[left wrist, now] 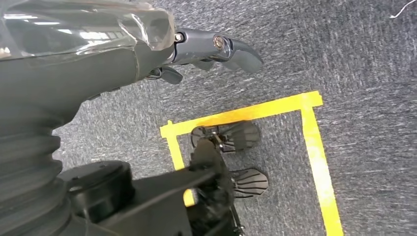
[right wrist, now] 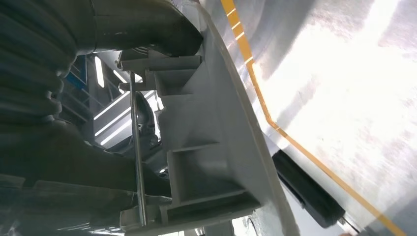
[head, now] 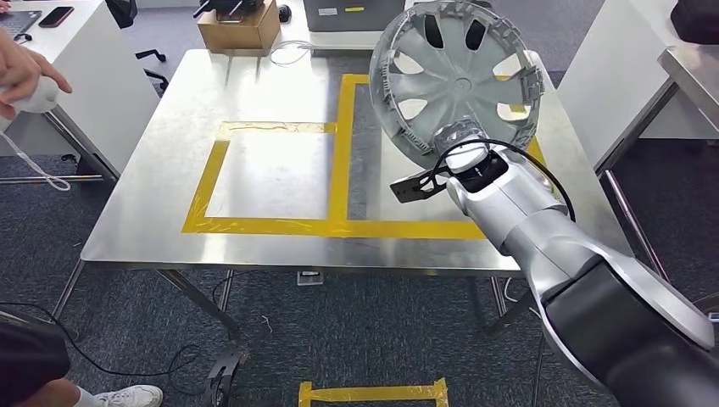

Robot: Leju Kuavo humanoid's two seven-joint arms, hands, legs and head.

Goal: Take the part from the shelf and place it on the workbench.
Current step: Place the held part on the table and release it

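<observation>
Silver hubcap (head: 456,85) being carried by right hand (head: 462,144) (clamped on rim) over workbench (head: 271,170); next: lowering flat inside yellow tape (head: 339,153).

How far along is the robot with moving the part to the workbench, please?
Done: the part, a silver wheel cover, is off the shelf and held by the right hand. In hand: it is carried tilted above the workbench, over the right-hand yellow-taped area. Left: setting it down and letting go. The left hand hangs idle over the floor.

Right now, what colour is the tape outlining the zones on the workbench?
Yellow tape on the bare metal workbench, clearest in the head view.
</observation>
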